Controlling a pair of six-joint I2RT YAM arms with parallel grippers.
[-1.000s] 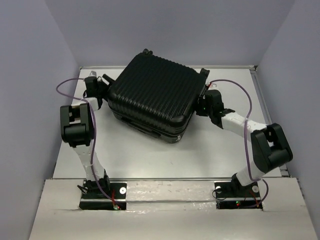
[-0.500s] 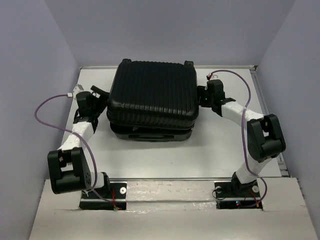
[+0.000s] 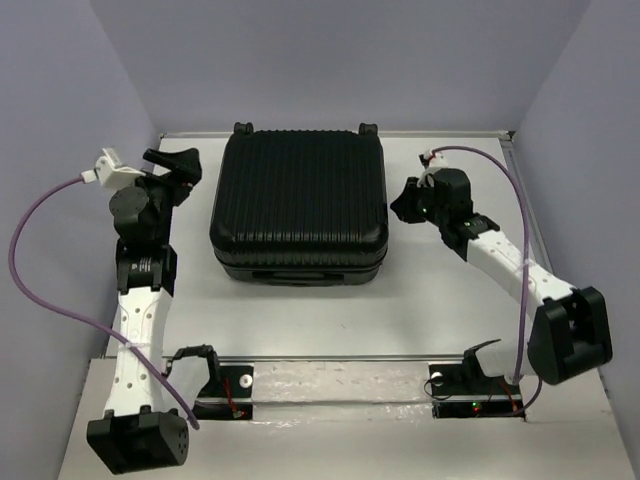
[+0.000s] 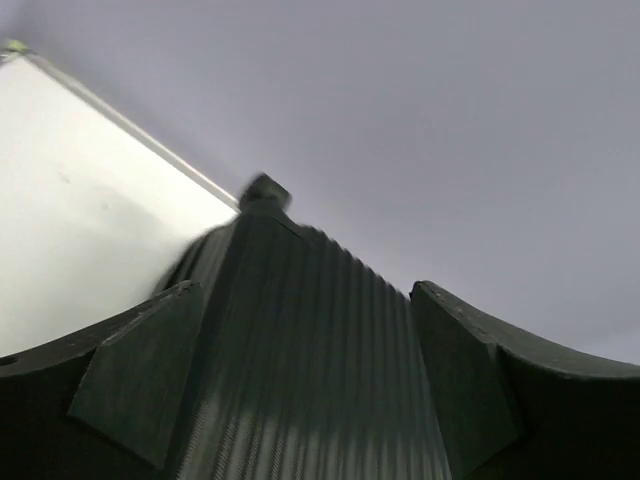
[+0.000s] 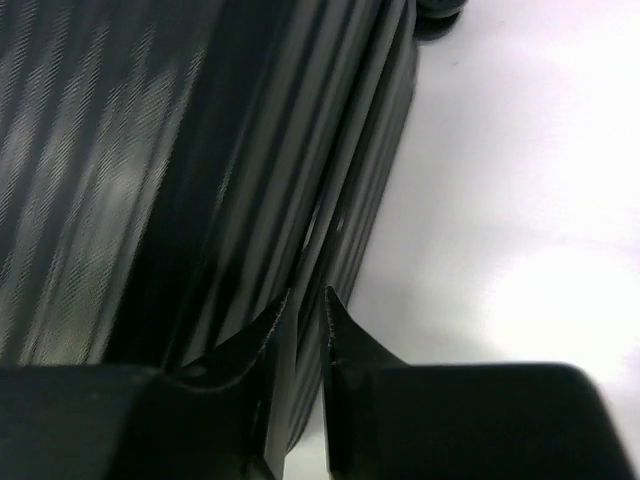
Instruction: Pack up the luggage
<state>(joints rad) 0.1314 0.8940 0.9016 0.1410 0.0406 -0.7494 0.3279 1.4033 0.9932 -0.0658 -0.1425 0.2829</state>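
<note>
The luggage [image 3: 300,205] is a large black ribbed hard-shell suitcase. It lies flat and closed at the back middle of the table, square to the table's edges, with two small wheels at its far edge. My left gripper [image 3: 183,170] is raised beside its left side, open and empty. In the left wrist view, the ribbed shell [image 4: 300,380] and one wheel [image 4: 265,190] show between the wide-apart jaws of that gripper [image 4: 300,292]. My right gripper [image 3: 402,205] is just off the suitcase's right side. In the right wrist view the right gripper [image 5: 306,296] is nearly closed and empty, beside the shell's seam [image 5: 330,210].
The white table [image 3: 300,320] has a raised rim at the back and sides. Lilac walls stand close on the left, back and right. Purple cables loop out from both arms, the left one [image 3: 25,260] far toward the left wall.
The suitcase has turned from skewed to square with the table and lies flat and closed. My left arm has risen and swung left. My right gripper has risen beside its right side.
</note>
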